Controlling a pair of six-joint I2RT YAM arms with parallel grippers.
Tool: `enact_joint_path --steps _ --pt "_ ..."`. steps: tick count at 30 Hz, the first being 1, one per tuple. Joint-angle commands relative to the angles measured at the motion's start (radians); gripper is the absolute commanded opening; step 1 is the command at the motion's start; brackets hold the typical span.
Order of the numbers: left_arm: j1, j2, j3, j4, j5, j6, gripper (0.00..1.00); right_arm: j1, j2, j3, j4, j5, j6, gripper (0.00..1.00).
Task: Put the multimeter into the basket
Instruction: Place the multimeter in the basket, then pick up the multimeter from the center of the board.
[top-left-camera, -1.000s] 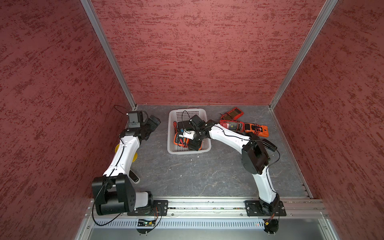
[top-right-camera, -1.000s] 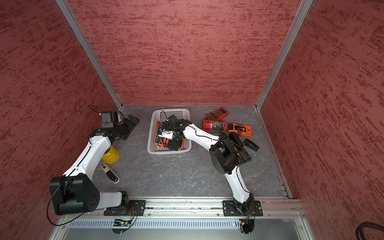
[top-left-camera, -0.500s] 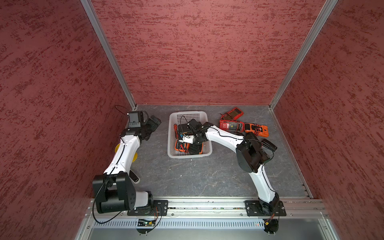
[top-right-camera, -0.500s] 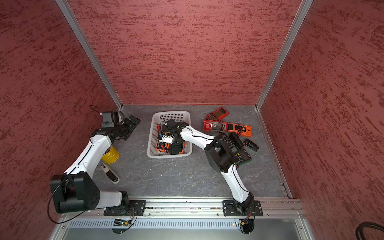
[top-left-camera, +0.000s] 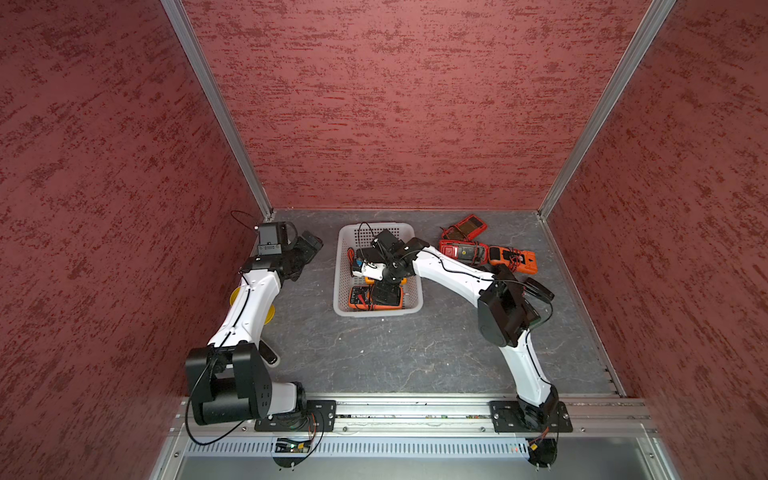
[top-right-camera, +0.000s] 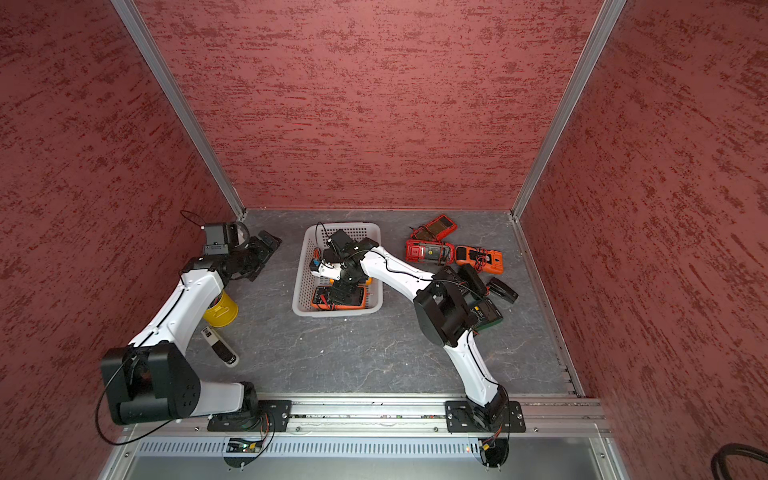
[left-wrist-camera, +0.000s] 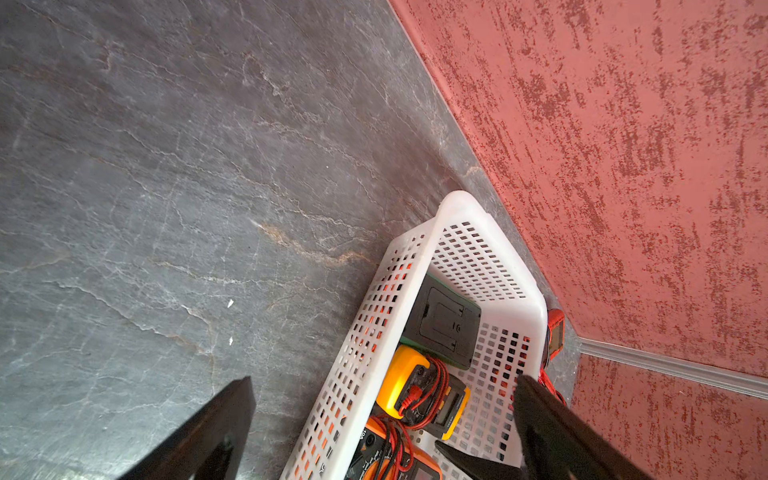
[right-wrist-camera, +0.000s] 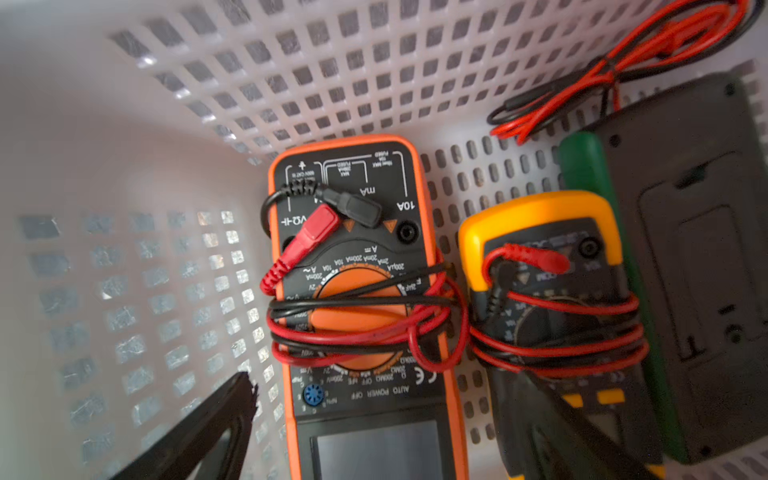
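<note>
Right pincer (right-wrist-camera: 390, 388) has released the orange multimeter (right-wrist-camera: 357, 291) near the basket (right-wrist-camera: 291, 62) wall; left pincer (left-wrist-camera: 382, 384) gapes empty.

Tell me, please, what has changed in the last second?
The right gripper spread its fingers wider above the orange multimeter, which lies free in the basket; the basket seems nudged slightly toward the robot. The left gripper and the multimeters on the table stayed put.

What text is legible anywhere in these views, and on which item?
"10A": orange multimeter, beside a socket.
"mA": same meter, socket row.
"AUTO POWER OFF": same meter, beside its dial.
"CE": same meter.
On the yellow multimeter: markings too blurred.
Top views: nothing legible.
</note>
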Motion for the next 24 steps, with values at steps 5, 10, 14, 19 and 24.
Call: enact_joint_path --steps 5,10,14,19,24 --pt "0.002 0.012 0.028 0.011 0.031 0.013 1.00 -0.027 -0.126 -0.002 0.164 -0.033 0.182 0.99" --pt "-0.013 0.011 0.046 -0.004 0.029 0.045 1.00 -0.103 -0.238 -0.080 0.327 0.007 0.406 0.99" --pt "-0.044 0.010 0.074 -0.023 0.009 0.090 1.00 -0.157 -0.344 -0.172 0.390 0.226 0.586 0.99" --pt "-0.090 0.023 0.118 -0.050 -0.018 0.142 1.00 -0.261 -0.452 -0.252 0.245 0.397 0.833 0.99" --pt "-0.112 0.034 0.135 -0.059 -0.027 0.161 1.00 -0.399 -0.575 -0.435 0.066 0.347 1.024 0.99"
